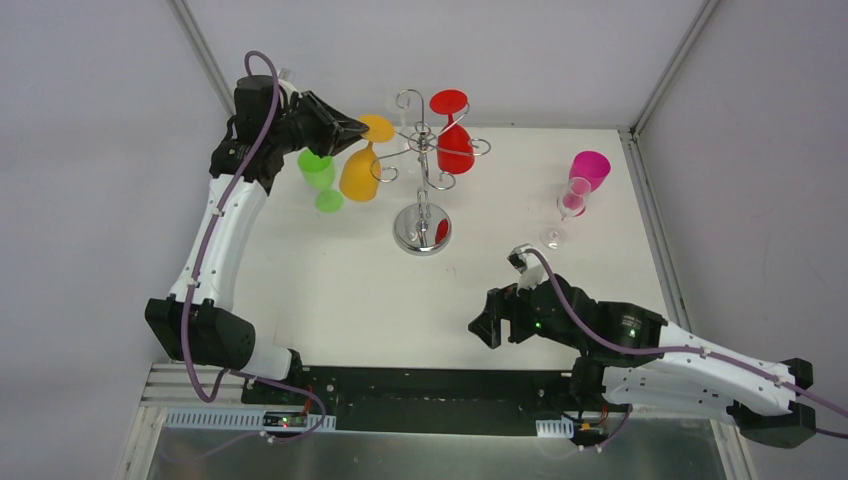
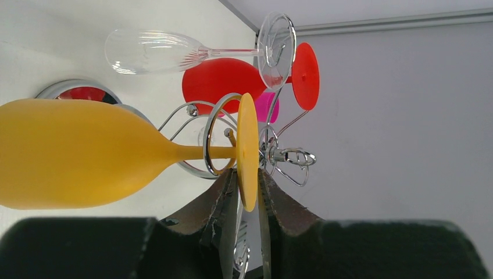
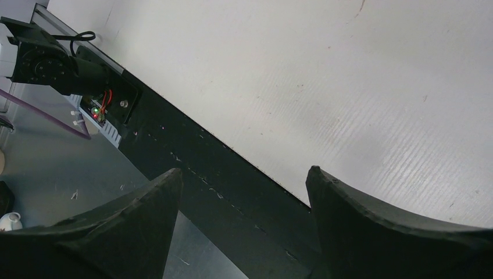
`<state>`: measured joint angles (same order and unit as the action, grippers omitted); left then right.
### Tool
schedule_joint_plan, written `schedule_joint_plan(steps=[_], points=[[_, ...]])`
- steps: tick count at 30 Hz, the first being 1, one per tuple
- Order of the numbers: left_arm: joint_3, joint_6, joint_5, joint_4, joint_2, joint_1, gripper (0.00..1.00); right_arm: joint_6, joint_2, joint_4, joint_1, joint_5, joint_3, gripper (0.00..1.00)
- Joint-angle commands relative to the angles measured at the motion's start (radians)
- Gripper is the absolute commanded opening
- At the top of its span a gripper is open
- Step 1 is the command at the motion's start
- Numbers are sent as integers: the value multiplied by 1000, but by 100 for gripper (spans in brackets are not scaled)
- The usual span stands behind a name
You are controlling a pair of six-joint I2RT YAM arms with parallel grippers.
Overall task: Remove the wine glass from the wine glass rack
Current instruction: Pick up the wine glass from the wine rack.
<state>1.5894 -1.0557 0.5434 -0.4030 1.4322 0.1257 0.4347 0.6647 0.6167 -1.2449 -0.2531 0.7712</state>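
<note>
1. Target: matte yellow-orange wine glass (image 1: 360, 170), hanging bowl-down by its foot on the shiny chrome wire rack with round mirrored base (image 1: 408, 231). It's on the scroll arm at approx 10 o'clock of the post in top view. Wrist view: the stem runs thru a chrome loop, and the foot disc sits on the far side of it.
2. Left gripper (image 2: 247, 195): jaws nearly together, one pad on each face of the foot disc's rim. Reads as clamped on the glass.
3. Right gripper (image 1: 490, 325): fingers wide apart, nothing held, low at approx 5 o'clock of the rack near the table's front edge.
4. Handling, my guess: light, stiff, prob. plastic, smooth. The thin rim is a shallow hold and the bowl's weight hangs away from the pinch, so it could pivot. A deeper bite on the foot would be safer.
5. Next I'd slide the stem out of the loop's open side, slow and level. Risks:
   - A snag could rock the rack and its opaque red wine glass (image 1: 455, 145).
   - The translucent green wine glass (image 1: 318, 170) stands just at 9 o'clock of the bowl.
</note>
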Motion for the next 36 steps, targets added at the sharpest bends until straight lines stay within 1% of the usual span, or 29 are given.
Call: schedule_joint_plan(steps=[1,6,10,14,15,36], points=[[37,16,2,32,5,14,19,13,-12,-28,3,-5,-5,82],[40,17,0,32,8,14,18,10,-14,-26,3,-8,-3,81],[48,17,3,32,11,14,13,7,-9,-27,3,-10,-2,81],[54,19,8,32,14,14,1,5,-1,-33,3,-6,-1,82],[53,20,9,32,16,14,0,6,1,-34,2,-8,-1,81],[77,46,5,15,17,-5,0,1,6,-40,2,-10,-7,82]])
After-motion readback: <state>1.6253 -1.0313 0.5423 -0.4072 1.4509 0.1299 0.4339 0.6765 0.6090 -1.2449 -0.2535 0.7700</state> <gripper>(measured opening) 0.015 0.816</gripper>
